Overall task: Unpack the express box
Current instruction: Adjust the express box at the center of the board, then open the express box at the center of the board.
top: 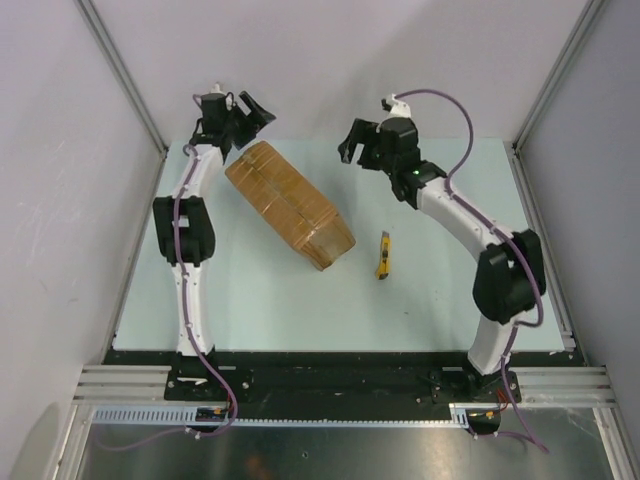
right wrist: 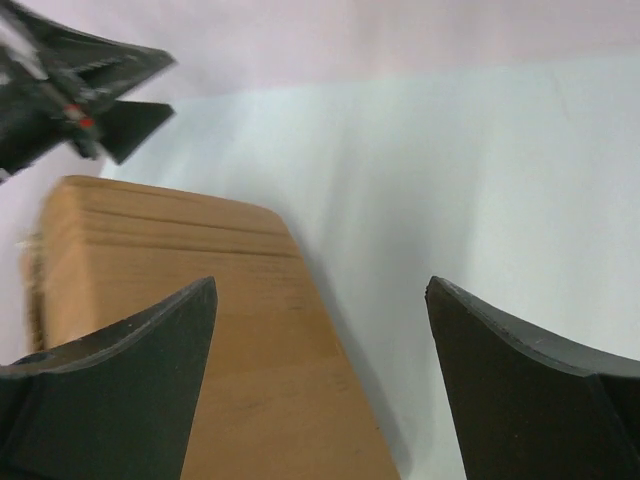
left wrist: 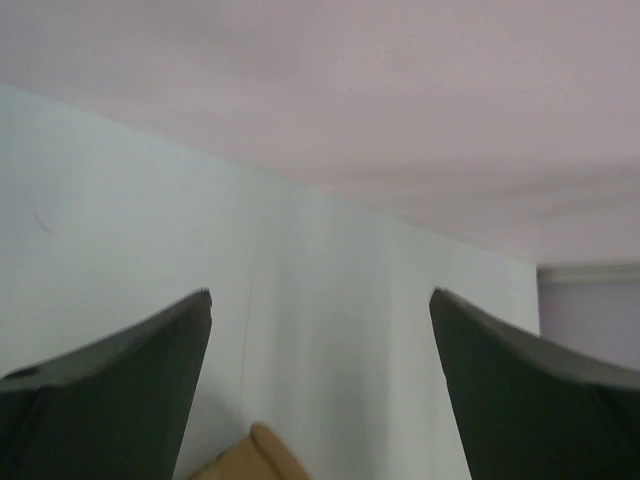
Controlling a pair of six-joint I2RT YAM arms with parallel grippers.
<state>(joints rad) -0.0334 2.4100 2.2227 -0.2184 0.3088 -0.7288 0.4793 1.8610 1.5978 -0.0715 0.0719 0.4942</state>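
Top external: left claw (top: 257, 108), right claw (top: 356, 156) agape near express box (top: 290, 205).

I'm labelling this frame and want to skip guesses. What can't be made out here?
Express box, top external: too small to tell whether its tape is cut.
Express box, left wrist: only a corner shows, cut off by the bottom edge.
Utility knife, top external: too small to tell whether the blade is out.

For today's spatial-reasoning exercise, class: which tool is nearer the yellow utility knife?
Right. The right tool is beyond the knife, toward the table's far edge. The left tool is farther off, past the far end of the express box.
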